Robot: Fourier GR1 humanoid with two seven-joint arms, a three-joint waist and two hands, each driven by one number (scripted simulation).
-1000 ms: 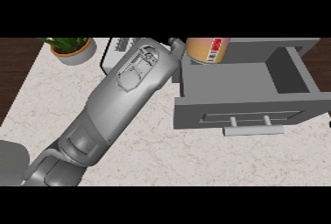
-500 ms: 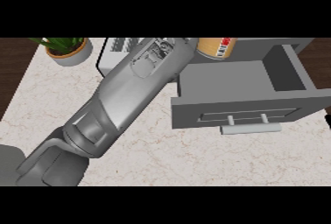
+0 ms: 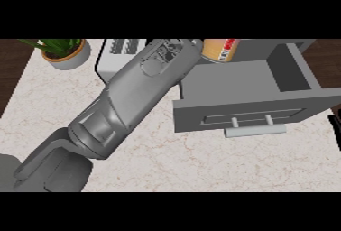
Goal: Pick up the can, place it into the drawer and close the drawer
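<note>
Over the back of the open drawer (image 3: 248,85) the can (image 3: 220,48) hung upright, beside the top of the big grey left arm (image 3: 133,99). Its fingers were hidden, so nobody could tell how they sat. To do it well, the can should go down slowly, away from the drawer walls, onto the floor inside.

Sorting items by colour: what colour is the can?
The can is orange-yellow with a red and white label, seen in the head view.
</note>
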